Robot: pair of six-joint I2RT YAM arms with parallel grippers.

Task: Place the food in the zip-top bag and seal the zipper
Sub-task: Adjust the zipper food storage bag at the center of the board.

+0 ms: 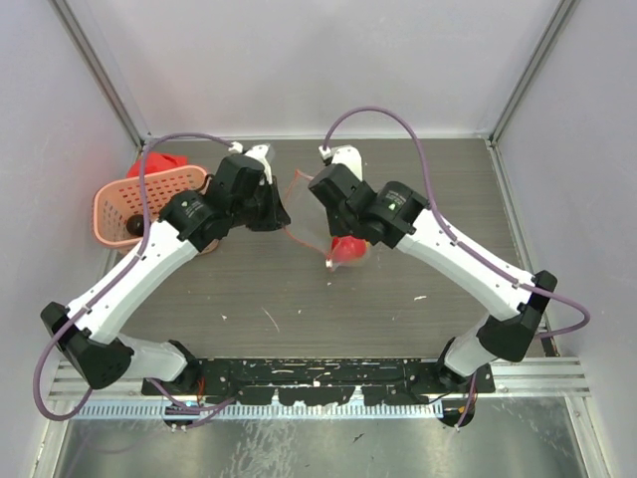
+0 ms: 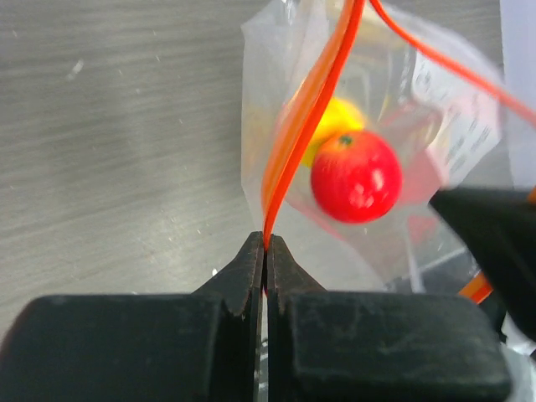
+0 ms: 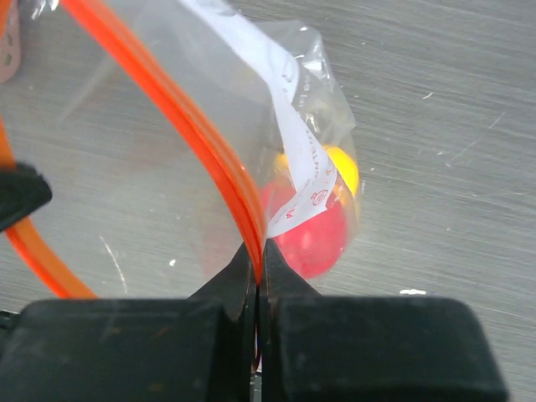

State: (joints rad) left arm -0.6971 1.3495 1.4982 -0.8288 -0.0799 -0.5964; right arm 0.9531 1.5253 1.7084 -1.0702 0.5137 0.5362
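Closed tight, the left gripper (image 2: pixel 265 249) pinches the zipper (image 2: pixel 311 109); the right gripper (image 3: pixel 258 255) clamps that orange strip too. Beyond both sets of fingertips spreads the zip-top bag (image 2: pixel 385 239), with a red toy fruit (image 2: pixel 356 176) and a yellow one (image 2: pixel 335 117) inside.

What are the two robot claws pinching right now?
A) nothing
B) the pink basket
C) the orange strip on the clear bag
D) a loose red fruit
C: the wrist views show the left gripper and right gripper each shut on the zipper of the zip-top bag.
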